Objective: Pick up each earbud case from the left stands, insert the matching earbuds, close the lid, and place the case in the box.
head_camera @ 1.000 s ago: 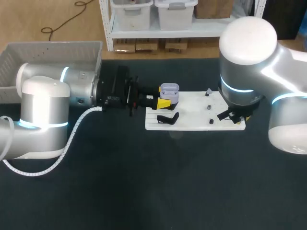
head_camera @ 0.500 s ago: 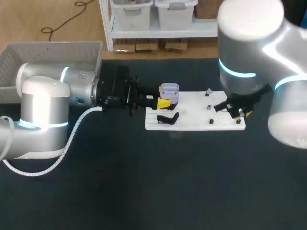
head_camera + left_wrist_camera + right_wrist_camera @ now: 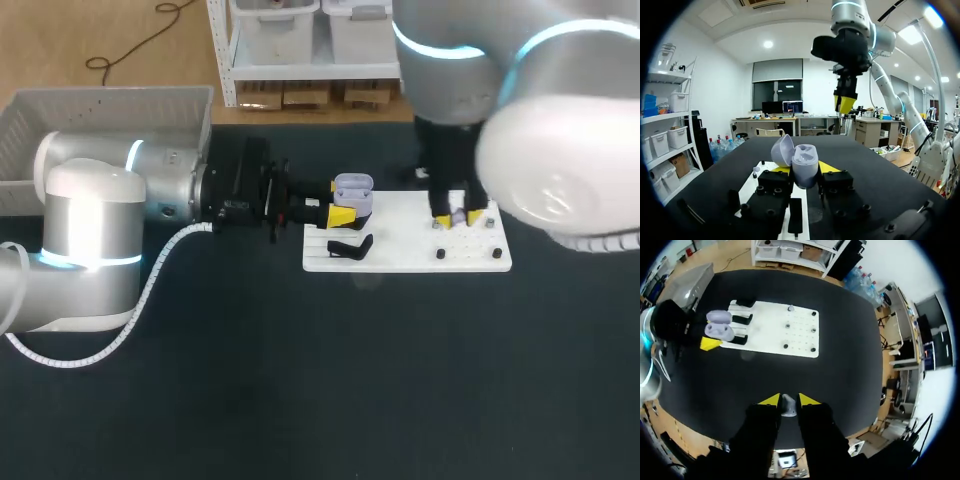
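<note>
Seen from above, a black stand [image 3: 350, 247] lies nearest, on the white board [image 3: 405, 262] at about eight o'clock from the board's middle. Just beyond it, at ten o'clock, the left gripper [image 3: 805, 168] is level and points toward three o'clock. Its fingers clamp the lavender earbud case [image 3: 352, 190] from both sides. The case is upright over the board's far left corner, with its lid [image 3: 782, 150] swung open. Small dark pegs [image 3: 440, 254] dot the board's right half.

The right gripper [image 3: 788, 401] hangs over that half, at about two o'clock from the board's middle, pointing straight down. Its fingers are close together, pinching a small grey earbud [image 3: 788, 407] between the yellow tips, well above the board. From the left wrist it shows high ahead of the case, apart from it.

Farthest off, at ten o'clock from the board and well apart from it, is the grey box [image 3: 110, 110].
</note>
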Controlling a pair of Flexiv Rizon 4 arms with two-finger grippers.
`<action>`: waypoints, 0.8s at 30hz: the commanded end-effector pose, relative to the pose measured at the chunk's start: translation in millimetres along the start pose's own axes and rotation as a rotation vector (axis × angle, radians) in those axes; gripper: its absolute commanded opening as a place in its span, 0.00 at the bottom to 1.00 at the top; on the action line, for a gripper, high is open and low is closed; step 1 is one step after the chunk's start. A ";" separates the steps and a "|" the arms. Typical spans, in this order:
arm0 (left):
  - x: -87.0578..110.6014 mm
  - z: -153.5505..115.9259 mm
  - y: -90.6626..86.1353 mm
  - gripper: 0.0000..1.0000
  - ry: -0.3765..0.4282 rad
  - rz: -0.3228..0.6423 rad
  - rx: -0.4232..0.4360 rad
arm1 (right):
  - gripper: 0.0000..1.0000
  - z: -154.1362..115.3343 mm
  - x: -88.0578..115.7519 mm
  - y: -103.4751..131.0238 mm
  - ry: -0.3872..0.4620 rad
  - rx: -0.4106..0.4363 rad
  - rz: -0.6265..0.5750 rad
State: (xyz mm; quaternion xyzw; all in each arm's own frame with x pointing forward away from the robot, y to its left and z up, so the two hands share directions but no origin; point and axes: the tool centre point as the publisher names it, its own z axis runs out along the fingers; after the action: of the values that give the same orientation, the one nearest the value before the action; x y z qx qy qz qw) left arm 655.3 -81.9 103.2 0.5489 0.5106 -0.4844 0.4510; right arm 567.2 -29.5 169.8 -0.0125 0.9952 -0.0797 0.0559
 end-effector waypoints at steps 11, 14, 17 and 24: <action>0.4 0.0 -1.3 0.00 -0.001 0.002 -0.005 | 0.00 -6.6 -2.7 18.9 -0.026 -0.060 0.145; 0.4 0.0 -1.3 0.00 -0.001 0.002 -0.005 | 0.00 -6.6 -2.7 18.9 -0.026 -0.060 0.145; 0.4 0.0 -1.3 0.00 -0.001 0.002 -0.005 | 0.00 -6.6 -2.7 18.9 -0.026 -0.060 0.145; 0.4 0.0 -1.3 0.00 -0.001 0.002 -0.005 | 0.00 -6.6 -2.7 18.9 -0.026 -0.060 0.145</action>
State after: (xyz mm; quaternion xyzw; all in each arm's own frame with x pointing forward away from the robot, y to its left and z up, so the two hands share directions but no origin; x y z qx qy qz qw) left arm 655.3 -81.9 103.2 0.5489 0.5106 -0.4844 0.4510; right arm 569.6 -9.0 173.9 0.0565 0.9947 -0.0460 0.0722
